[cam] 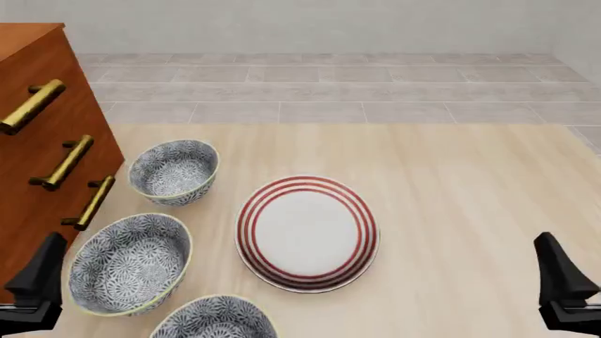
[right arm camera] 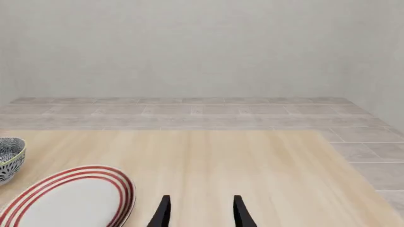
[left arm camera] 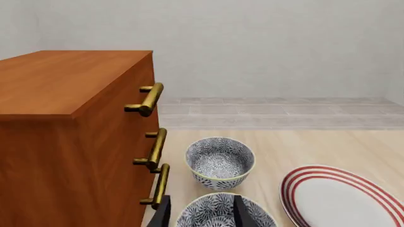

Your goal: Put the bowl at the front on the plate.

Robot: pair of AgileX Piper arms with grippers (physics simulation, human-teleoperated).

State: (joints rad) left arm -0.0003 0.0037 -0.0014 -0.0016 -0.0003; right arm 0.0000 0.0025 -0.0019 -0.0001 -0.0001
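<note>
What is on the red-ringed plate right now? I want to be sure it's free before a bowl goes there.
Nothing: the plate shows a bare white centre inside its red rings. All three blue floral bowls sit on the table beside it. Its underside cannot be seen.

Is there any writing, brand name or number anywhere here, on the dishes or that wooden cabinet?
None: no words, numbers or logos can be read in any view.
The bowls carry only a blue floral pattern.
The plate has only red rings.
The wooden cabinet shows plain wood and brass handles.
</note>
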